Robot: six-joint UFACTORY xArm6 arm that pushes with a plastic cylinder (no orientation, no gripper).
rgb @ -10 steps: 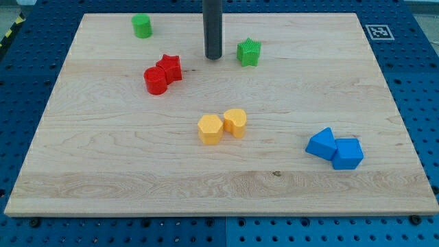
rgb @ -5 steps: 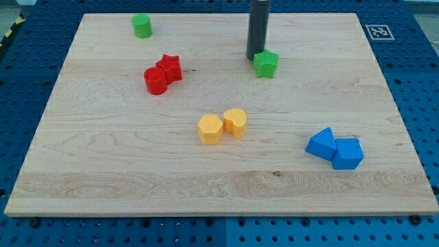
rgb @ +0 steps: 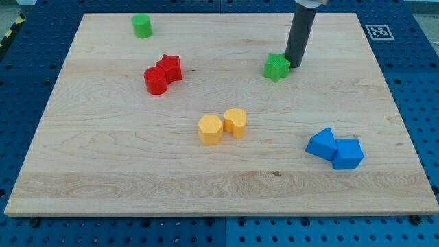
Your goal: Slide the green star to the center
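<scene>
The green star [rgb: 276, 67] lies on the wooden board [rgb: 123, 158] in the upper right of the middle. My tip [rgb: 295, 65] stands right at the star's right side, touching or almost touching it; the dark rod rises from there to the view's top edge.
A green round block [rgb: 142, 26] sits at the top left. A red star [rgb: 170, 67] and a red round block [rgb: 156, 80] touch at the left. Two yellow blocks [rgb: 222, 125] sit together near the middle. Two blue blocks [rgb: 335, 149] sit together at the lower right.
My tip has moved from the star's left, over its top, to its right side. The green star has slid to the right and a little down.
</scene>
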